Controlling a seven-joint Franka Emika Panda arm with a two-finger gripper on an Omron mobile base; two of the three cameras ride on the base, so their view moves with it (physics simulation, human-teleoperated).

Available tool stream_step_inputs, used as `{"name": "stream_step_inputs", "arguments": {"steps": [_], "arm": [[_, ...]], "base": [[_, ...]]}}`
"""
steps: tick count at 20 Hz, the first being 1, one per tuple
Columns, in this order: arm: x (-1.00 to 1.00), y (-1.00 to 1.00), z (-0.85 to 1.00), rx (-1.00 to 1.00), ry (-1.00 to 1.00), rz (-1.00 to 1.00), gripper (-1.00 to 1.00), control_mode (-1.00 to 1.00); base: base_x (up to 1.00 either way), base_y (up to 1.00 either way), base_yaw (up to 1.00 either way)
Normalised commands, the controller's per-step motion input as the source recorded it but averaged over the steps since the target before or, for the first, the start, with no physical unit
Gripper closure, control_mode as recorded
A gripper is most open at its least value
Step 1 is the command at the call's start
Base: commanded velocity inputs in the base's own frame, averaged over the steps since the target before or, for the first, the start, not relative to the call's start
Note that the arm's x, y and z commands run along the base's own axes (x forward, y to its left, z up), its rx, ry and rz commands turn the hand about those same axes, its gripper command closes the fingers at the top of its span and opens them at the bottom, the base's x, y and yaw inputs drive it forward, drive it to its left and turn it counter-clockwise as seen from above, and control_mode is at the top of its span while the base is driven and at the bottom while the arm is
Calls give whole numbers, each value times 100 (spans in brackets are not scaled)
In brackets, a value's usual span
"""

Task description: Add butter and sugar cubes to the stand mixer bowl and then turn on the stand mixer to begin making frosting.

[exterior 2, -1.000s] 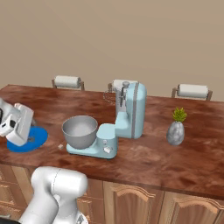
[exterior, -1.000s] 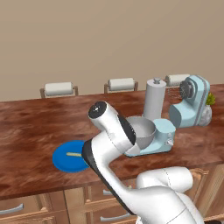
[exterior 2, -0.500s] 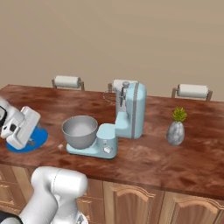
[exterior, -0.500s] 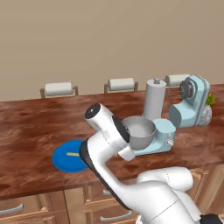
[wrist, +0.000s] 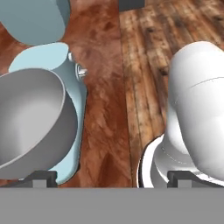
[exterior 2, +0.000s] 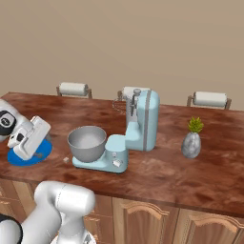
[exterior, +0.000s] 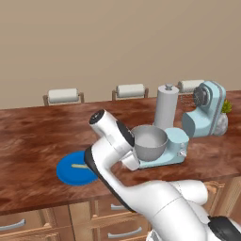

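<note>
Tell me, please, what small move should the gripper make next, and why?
Probably swing down toward the thin pale-yellow butter stick on the round blue plate: the gripper is open and empty, and the shiny grey metal mixer bowl looks empty.

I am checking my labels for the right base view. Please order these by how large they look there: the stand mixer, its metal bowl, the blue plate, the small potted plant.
1. stand mixer
2. stand mixer bowl
3. Unsure: the potted plant and the blue plate look similar, because the gripper covers much of the plate.
</note>
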Motion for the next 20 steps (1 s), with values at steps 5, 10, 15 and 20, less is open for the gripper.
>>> {"name": "stream_step_inputs", "arguments": {"steps": [5,10,15,20], "arm": [[31,0,-28,0,3,0,-100,-100],[13,0,-32,0,0,0,-100,-100],[2,0,-27,0,0,0,-100,-100],[14,0,-28,0,0,0,-100,-100]], "base": [[0,0,0],[0,0,0],[0,0,0],[0,0,0]]}}
